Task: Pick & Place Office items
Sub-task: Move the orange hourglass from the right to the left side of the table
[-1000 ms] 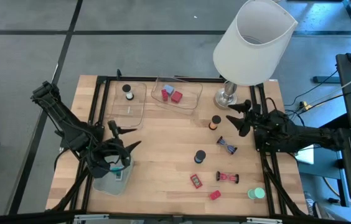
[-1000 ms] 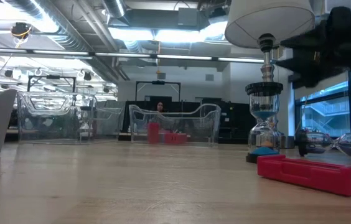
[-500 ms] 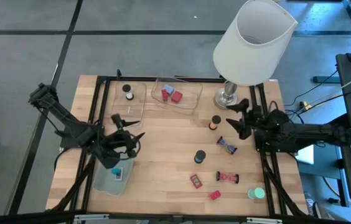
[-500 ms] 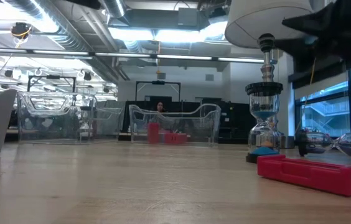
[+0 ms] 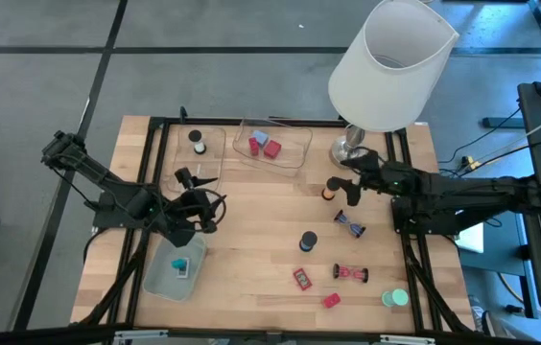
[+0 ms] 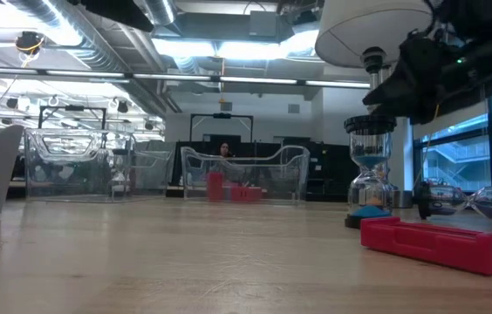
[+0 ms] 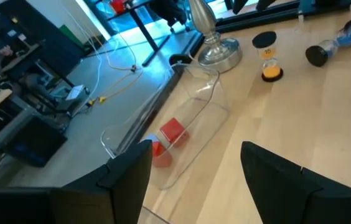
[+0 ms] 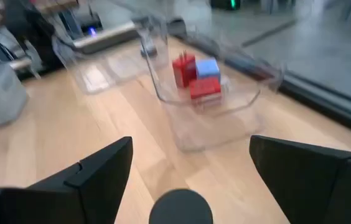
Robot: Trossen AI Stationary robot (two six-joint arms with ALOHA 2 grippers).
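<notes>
Right gripper (image 5: 345, 185), fingers spread and empty, is hovering over the black-capped orange piece (image 5: 332, 189) at upper centre-right (pick step); next calls for descending, closing. Left gripper (image 5: 200, 193) is waiting open, centre-left.

- The lamp (image 5: 390, 65) shade hid most of its own stem from above; the low view's top edge cut the shade (image 6: 373, 30) off.
- The red flat block (image 6: 442, 244) nearest the low camera ended just inside the picture's right edge.
- An hourglass lying behind that block (image 6: 473, 203) was cut by that edge, its far end unseen.
- In the right wrist view a dark round cap (image 8: 180, 208) below the clear tray (image 8: 238, 106) was cropped by the frame edge and blurred.
- The teal piece in the pale green tray (image 5: 176, 276) near the left tool (image 5: 201, 198) was too small to identify.
- The pieces in the clear tray left of the lamp (image 5: 199, 144) were two red blocks and a light-blue one.
</notes>
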